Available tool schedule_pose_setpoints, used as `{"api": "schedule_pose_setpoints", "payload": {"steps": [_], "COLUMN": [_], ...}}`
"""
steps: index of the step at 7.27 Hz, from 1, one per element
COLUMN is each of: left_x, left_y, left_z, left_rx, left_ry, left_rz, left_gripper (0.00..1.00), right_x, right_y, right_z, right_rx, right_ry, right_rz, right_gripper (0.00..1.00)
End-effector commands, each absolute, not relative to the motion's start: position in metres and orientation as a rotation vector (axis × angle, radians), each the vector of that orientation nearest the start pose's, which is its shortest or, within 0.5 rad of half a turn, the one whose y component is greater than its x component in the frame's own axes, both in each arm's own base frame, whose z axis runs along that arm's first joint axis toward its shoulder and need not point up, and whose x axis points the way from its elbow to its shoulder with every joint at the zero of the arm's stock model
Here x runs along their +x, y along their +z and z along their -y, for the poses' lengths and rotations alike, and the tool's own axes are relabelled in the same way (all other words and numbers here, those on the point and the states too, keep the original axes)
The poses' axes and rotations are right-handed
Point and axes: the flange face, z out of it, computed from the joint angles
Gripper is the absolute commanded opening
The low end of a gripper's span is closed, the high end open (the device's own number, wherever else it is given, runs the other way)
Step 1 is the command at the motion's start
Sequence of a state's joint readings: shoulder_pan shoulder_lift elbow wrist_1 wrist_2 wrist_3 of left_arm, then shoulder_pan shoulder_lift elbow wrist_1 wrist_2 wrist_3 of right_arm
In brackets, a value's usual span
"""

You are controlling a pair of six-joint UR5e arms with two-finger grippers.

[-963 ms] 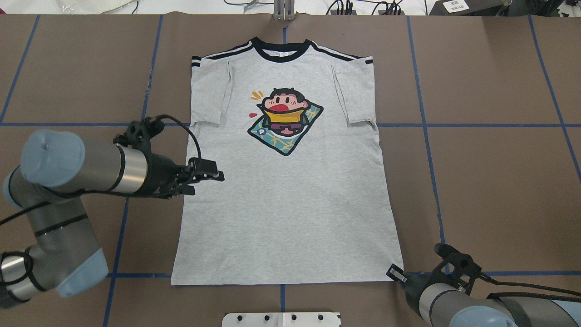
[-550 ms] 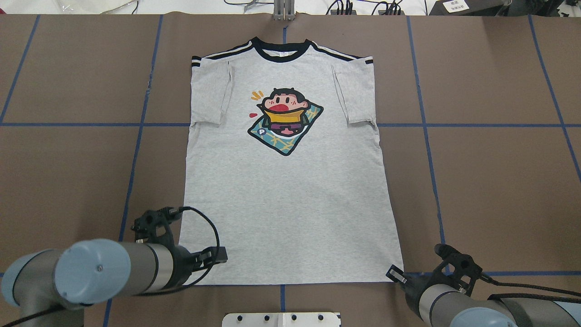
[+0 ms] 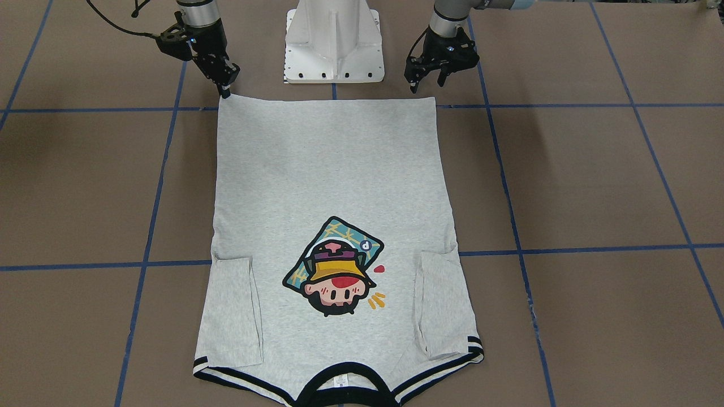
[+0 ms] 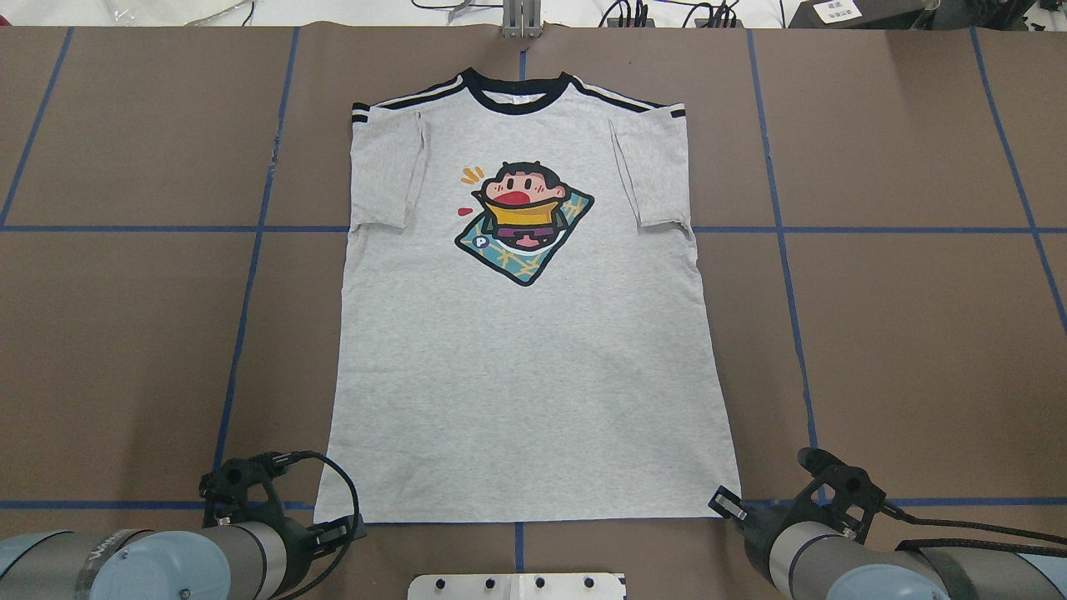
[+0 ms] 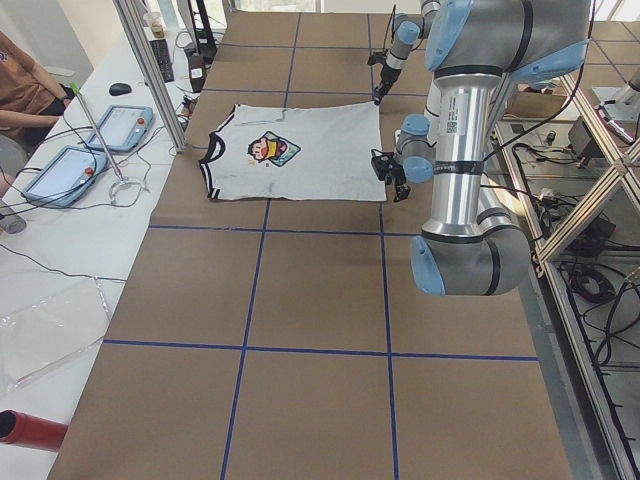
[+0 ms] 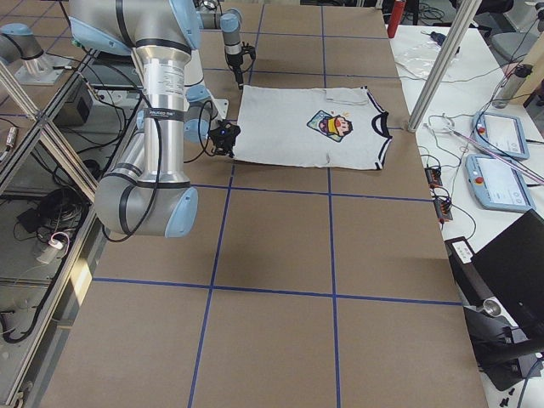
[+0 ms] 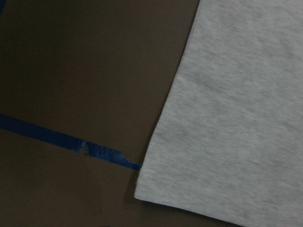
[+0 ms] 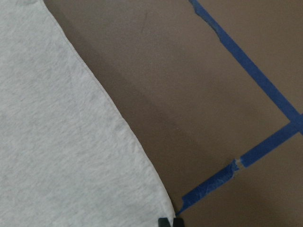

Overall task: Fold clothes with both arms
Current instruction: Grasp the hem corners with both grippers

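One light heather-grey T-shirt [image 4: 525, 375] of flecked fabric, with black collar, lies flat and smooth, sleeves folded in, on the matte brown table [image 4: 917, 333]. The left gripper [image 3: 426, 85], jaws apart, has swung back from the shirt's side to its hem corner. The right gripper [image 3: 225, 90] stays at the other corner; its jaws are shut on the hem.

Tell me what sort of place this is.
Probably a robotics lab: a brown table gridded with blue tape, left arm and right arm flanking a white pedestal, and a teach pendant.

Heather-grey T-shirt [image 4: 533, 375], black collar [image 4: 517, 87], brown table [image 4: 900, 333]
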State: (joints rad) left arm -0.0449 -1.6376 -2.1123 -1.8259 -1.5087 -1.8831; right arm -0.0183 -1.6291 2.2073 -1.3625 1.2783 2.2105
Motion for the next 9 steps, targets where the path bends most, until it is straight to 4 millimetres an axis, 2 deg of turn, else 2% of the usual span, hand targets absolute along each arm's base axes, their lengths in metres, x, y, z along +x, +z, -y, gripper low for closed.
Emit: {"api": "schedule_pose_setpoints", "payload": {"steps": [1,9], "left_x": [0.485,0.487], "left_y": [0.3525,0.3584], "left_z": [0.1634,0.1729], "left_rx": [-0.046,-0.015], "left_ry": [-0.375,-0.386], "left_rz": [-0.866,-0.853], "left_gripper": [0.78,0.66], "right_x": [-0.4443,-0.4438], "right_y": [0.3707,0.3717], "right_z": [0.1546,0.1552], "right_rx": [0.013,0.02], "right_ry": [0.701,0.703], "right_rz": [0.843,0.84], "right_gripper": [0.0,0.0]}}
